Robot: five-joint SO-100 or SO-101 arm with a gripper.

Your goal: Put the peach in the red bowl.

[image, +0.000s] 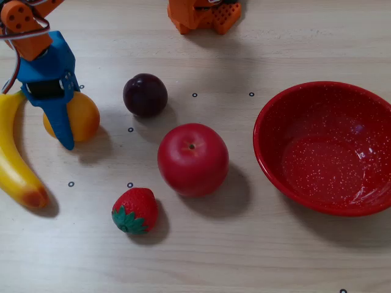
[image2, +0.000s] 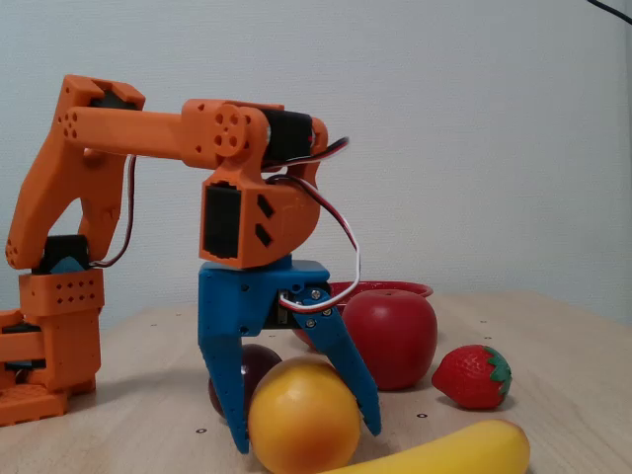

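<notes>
Overhead view, left to right: banana [image: 15,155], then my gripper [image: 58,125] with fingers spread wide astride the peach [image: 74,116] on the table, not yet clamped. Plum [image: 145,94], apple [image: 193,159] and strawberry [image: 135,210] lie between it and the red bowl [image: 269,116] at far right — I judge a shallow pinch could squirt the smooth peach out, or a low carry clip the apple.

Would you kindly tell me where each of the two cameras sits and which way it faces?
Overhead view: above the table, looking straight down on the peach, banana, plum, apple, strawberry and red bowl; the blue gripper and orange base show.
Fixed view: at table height by the banana, looking level across the fruit to the bowl's rim; the whole arm shows, its fingers straddling the peach.
Both share all the fruit, bowl and gripper.
</notes>
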